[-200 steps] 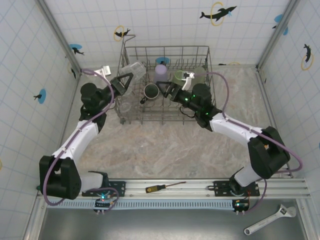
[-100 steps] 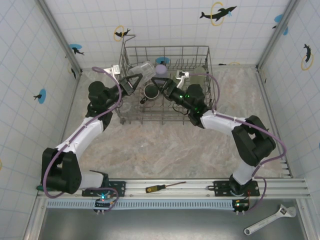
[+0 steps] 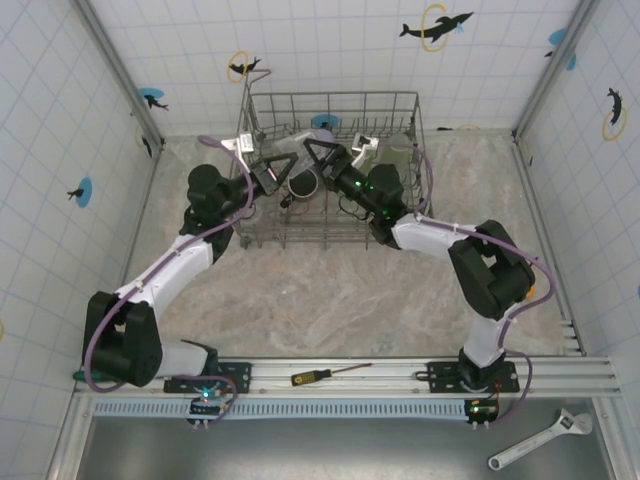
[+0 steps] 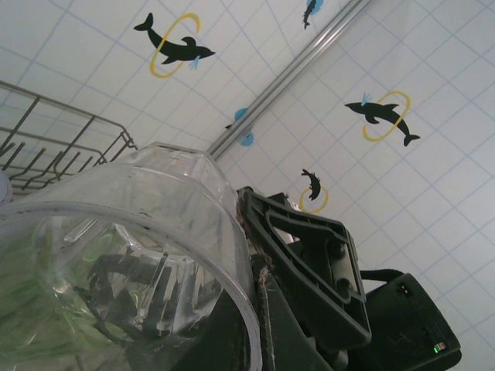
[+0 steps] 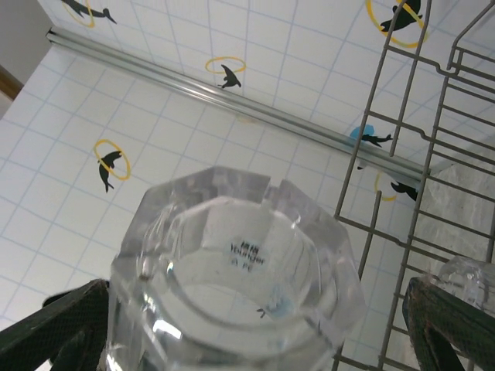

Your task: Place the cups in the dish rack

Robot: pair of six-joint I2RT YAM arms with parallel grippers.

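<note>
Left gripper (image 3: pixel 278 163) is clamped on a clear glass (image 5: pixel 232 263) over the rack (image 3: pixel 330 97). Right gripper (image 3: pixel 312 152) stands wide open around that glass. A black mug (image 3: pixel 303 183) sits inside the rack.

The clear glass (image 4: pixel 116 232) runs off the left and bottom edges of the left wrist view, its near rim blurred, while the faceted glass (image 5: pixel 232 255) is cut by the right wrist view's bottom edge.
</note>
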